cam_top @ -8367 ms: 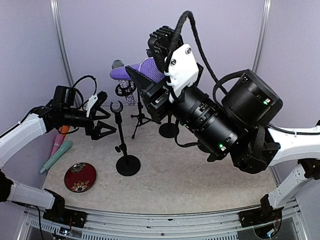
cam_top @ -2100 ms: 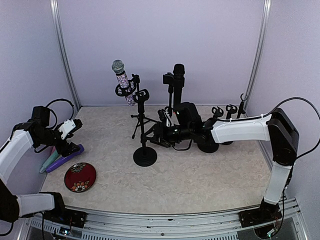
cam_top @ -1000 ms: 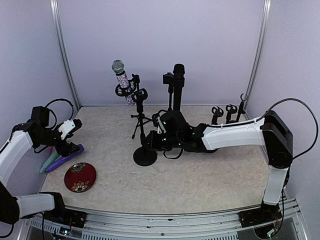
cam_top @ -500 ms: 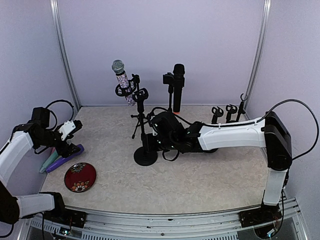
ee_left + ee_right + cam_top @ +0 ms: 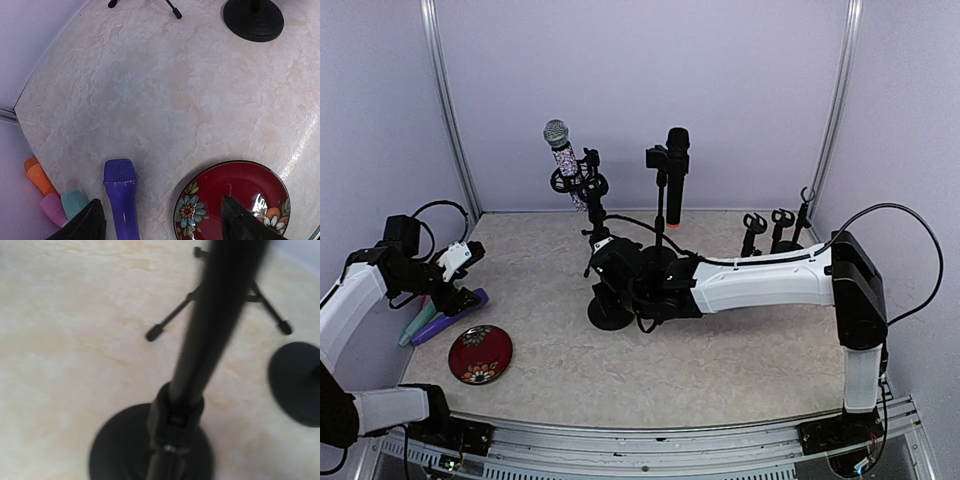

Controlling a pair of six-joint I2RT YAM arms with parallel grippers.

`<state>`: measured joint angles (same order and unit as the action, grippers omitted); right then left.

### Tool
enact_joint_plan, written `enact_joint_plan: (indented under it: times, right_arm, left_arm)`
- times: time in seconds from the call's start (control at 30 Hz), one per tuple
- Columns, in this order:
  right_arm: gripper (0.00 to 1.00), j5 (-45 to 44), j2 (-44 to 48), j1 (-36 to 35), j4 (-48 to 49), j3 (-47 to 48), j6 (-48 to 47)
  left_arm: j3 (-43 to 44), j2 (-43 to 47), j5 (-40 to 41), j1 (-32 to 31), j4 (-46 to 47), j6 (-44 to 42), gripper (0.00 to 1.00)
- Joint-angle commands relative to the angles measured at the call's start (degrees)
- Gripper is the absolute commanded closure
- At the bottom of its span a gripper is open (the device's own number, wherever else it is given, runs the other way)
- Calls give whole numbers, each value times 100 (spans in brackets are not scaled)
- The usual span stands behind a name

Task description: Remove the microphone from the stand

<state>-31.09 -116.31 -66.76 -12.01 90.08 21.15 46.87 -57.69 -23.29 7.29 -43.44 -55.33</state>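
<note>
Purple mic (image 5: 121,195) lies at lower left, left gripper (image 5: 162,220) spread wide above it; right gripper (image 5: 608,276) has reached the stand (image 5: 202,340), closure untellable: removal looks done.

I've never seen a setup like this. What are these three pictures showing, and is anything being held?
Two white robot arms, left and right, are bolted at a table's near edge. The wide picture looks down from above and behind; the other two come from wrist cameras. The left pincer hangs open over a purple microphone beside a red flowered plate. The right pincer is at the pole of a black round-based stand; its picture is blurred, so grip is unclear. A glittery silver-headed microphone and a black microphone are mounted at the back.
</note>
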Motion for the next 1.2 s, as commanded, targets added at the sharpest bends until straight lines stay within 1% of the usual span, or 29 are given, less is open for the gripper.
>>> enact_joint_plan:
  times: [0.0,0.07,0.13,0.33,0.4,0.53,0.57,0.63,0.7,0.73,0.77,0.8,0.87,0.93,0.97,1.07,1.17]
  right_arm:
    - [100,-876,-88,-144,363,-338,-911]
    - [100,-1112,-76,-197,581,-479,-1327]
    - [100,-1344,-76,-293,908,-630,-1958]
    - [100,-2319,-389,-665,2282,-850,-4656]
    - [100,-2474,-428,-720,2762,-997,-5322]
    - [100,-2538,-395,-726,3045,-1119,-5840]
    - [97,-2587,-382,-732,3156,-1167,-5940]
    - [87,-2652,-316,-733,3286,-1253,-5972]
    - [78,-2649,-185,-733,3156,-1318,-5670]
    - [70,-2606,-95,-733,2953,-1326,-5387]
    - [64,-2534,13,-733,2714,-1296,-5018]
    - [57,-2390,138,-733,2164,-1235,-4494]
    - [41,-1940,493,-714,1511,-1183,-3431]
    - [35,-1365,890,-643,1149,-1280,-2520]
    - [35,-1022,1091,-572,1063,-1367,-2074]
    - [35,6,1722,-366,1121,-1867,-919]
    - [36,864,2303,-105,1395,-2387,-89]
  left_arm:
    - [6,-23,-41,-32,-46,31,23]
    - [17,-39,-53,-35,-57,46,23]
    - [29,-53,-69,-33,-59,69,23]
    - [42,-86,-58,-28,-74,121,24]
    - [69,-93,-53,-42,-83,128,23]
    - [102,-101,-49,-43,-108,130,23]
    - [103,-106,-40,-41,-110,136,23]
    - [111,-111,-27,-43,-115,137,24]
    - [127,-118,-26,-35,-131,143,23]
    - [135,-114,-27,-41,-135,145,24]
    - [138,-111,-27,-37,-146,145,24]
    - [138,-106,-19,-39,-147,138,23]
    - [146,-102,-24,-40,-143,137,24]
    - [147,-97,-34,-41,-154,139,23]
    - [147,-97,-34,-50,-149,149,24]
    - [175,-92,-52,-55,-174,152,23]
    - [214,-80,-74,-61,-211,154,24]
